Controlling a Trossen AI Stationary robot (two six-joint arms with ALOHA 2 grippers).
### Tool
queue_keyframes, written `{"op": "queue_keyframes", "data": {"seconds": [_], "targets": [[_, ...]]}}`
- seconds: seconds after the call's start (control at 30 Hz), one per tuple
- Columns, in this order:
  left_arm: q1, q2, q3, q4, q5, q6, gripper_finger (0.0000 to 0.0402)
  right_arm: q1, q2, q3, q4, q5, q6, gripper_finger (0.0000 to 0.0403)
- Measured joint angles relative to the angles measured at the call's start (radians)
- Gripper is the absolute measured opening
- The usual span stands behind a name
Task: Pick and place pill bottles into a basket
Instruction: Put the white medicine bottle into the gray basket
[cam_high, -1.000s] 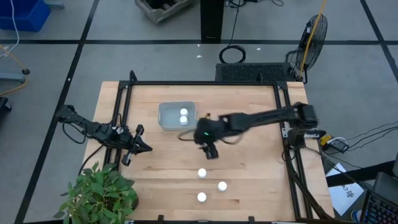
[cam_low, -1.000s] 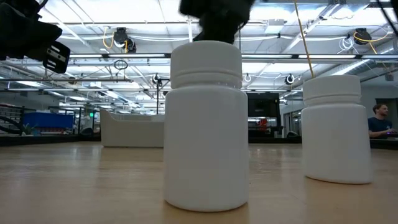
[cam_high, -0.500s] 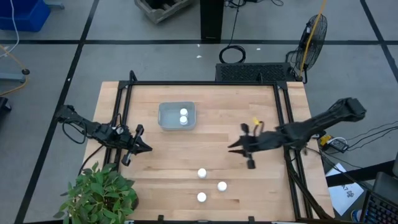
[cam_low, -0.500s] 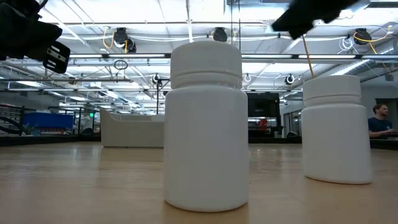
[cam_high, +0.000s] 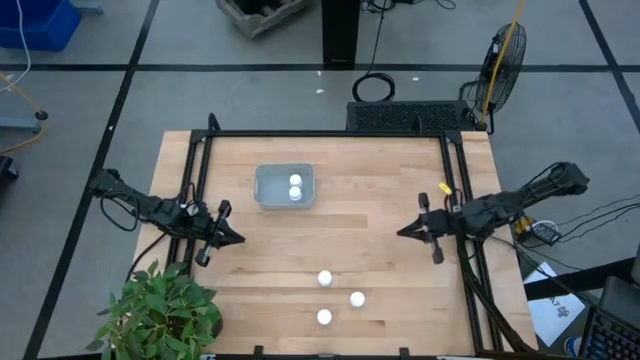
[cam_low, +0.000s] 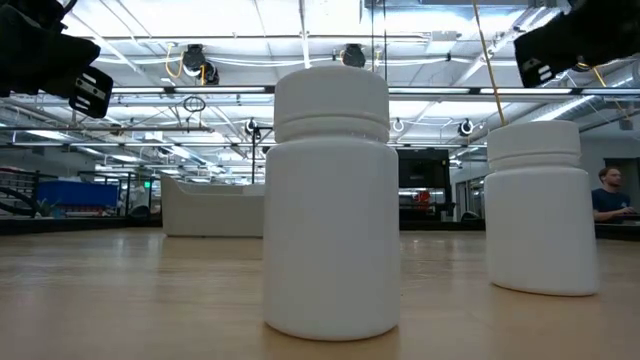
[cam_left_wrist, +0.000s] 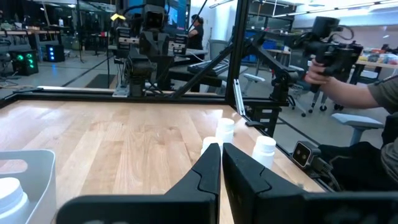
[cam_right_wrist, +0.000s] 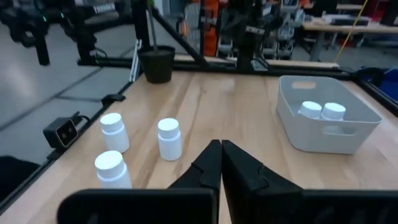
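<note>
While both arms sit at the desk's (cam_high: 380, 200) side edges, the basket (cam_high: 284, 186) lies left of centre toward the far side, its long axis running left to right, open side up. Two bottles (cam_high: 295, 186) stand upright inside it, touching or nearly so, at its right half. Three more bottles (cam_high: 325, 278) stand upright on the desk near its near edge, apart from each other in a loose triangle, caps up; in the low view two of them (cam_low: 331, 200) rise tall in front of the camera.

The right tool (cam_high: 405, 232) hangs over the desk's right part, pointing left, fingers pressed together and gripping nothing. The left tool (cam_high: 238, 239) is at the left edge, pointing right, likewise closed and empty. A plant (cam_high: 160, 310) sits at the near left corner.
</note>
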Motion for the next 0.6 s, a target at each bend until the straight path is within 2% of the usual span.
{"op": "queue_keyframes", "data": {"seconds": [0.27,0.33,0.5,0.6], "targets": [[0.000,0.000,0.000,0.000,0.000,0.000,0.0024,0.001,-0.189,-0.132,0.009,0.001,0.014,0.0002],[0.000,0.000,0.000,0.000,0.000,0.000,0.0024,0.001,-0.204,-0.172,0.050,0.001,0.034,0.0004],[0.000,0.000,0.000,0.000,0.000,0.000,0.0024,0.002,-0.199,-0.312,0.227,-0.004,0.200,0.0004],[0.000,0.000,0.000,0.002,0.000,0.000,0.0024,0.002,-0.198,-0.314,0.133,-0.003,0.258,0.0004]]}}
